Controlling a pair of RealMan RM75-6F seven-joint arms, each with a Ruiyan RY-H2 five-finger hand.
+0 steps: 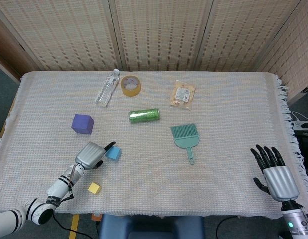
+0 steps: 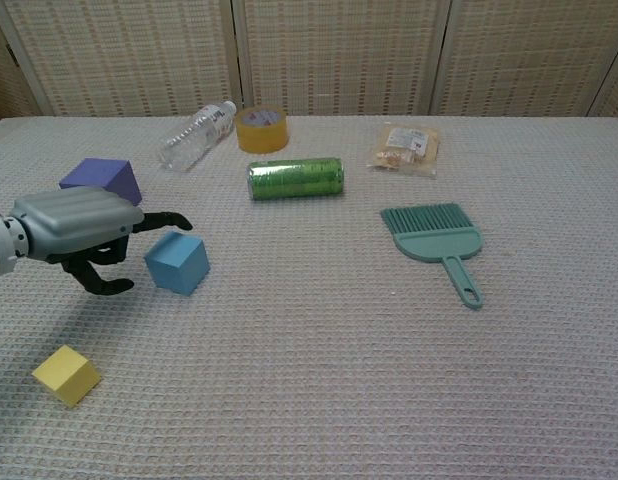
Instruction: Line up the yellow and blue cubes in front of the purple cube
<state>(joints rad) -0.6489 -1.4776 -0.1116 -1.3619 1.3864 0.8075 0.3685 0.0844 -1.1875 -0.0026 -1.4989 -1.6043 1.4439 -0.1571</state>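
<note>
- Three cubes sit on the left half of the tabletop [image 1: 229, 99]: the purple cube [image 1: 82, 124] farthest back, the blue cube [image 1: 113, 153] nearer the robot and a little right of it, and the yellow cube [image 1: 94, 187] near the front edge. They are apart and not yet in a row.
- Beside the blue cube hovers the left hand [image 2: 77, 225], its fingers [image 2: 169, 219] apart and curved, one reaching over the cube's top edge and one low beside it. It holds nothing; I judge it is placed to grasp that cube first.
- At the front right corner the right hand [image 1: 276, 176] waits with spread fingers, empty and well away from the cubes.
- Farther back lie a plastic water bottle [image 1: 107, 87] on its side, a tape roll [image 1: 130, 85], a green can [image 1: 144, 115] on its side and a sealed snack packet [image 1: 183, 94]; the bottle's contents cannot be told.
- Right of the can lies a teal hand brush [image 1: 186, 139].
</note>
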